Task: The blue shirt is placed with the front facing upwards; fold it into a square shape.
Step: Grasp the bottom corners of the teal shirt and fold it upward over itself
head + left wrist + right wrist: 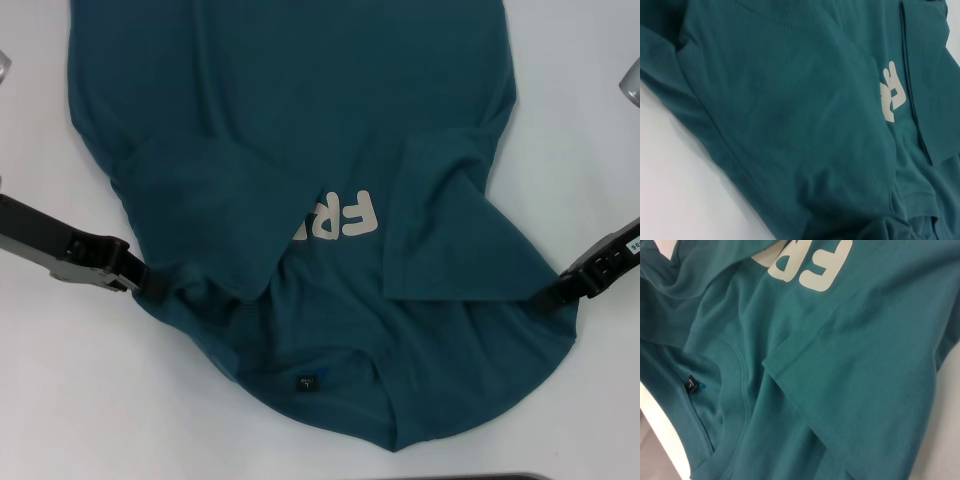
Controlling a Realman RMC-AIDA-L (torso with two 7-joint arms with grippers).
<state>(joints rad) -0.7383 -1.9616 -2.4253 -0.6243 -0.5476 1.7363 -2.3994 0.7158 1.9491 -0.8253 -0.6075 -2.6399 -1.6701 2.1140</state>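
The blue shirt (pixel 300 150) lies across the white table (pixel 60 400), collar and neck label (pixel 305 381) at the near edge, sleeves folded inward over the lettering (pixel 345 218). The left gripper (pixel 150 283) and right gripper (pixel 540 297) meet its shoulders; whether they pinch cloth I cannot tell. Soft, limp and light, it is best held at the shoulder seams.

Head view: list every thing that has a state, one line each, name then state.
blue shirt: front up, collar nearest the robot, both sleeves folded inward.
left sleeve: folded over the chest, hiding part of the lettering.
right sleeve: folded in, lying flat beside the lettering.
lettering: partly covered, only "FR" readable.
neck label: exposed inside the collar.
left gripper: at the shirt's left shoulder edge.
right gripper: at the right shoulder edge.
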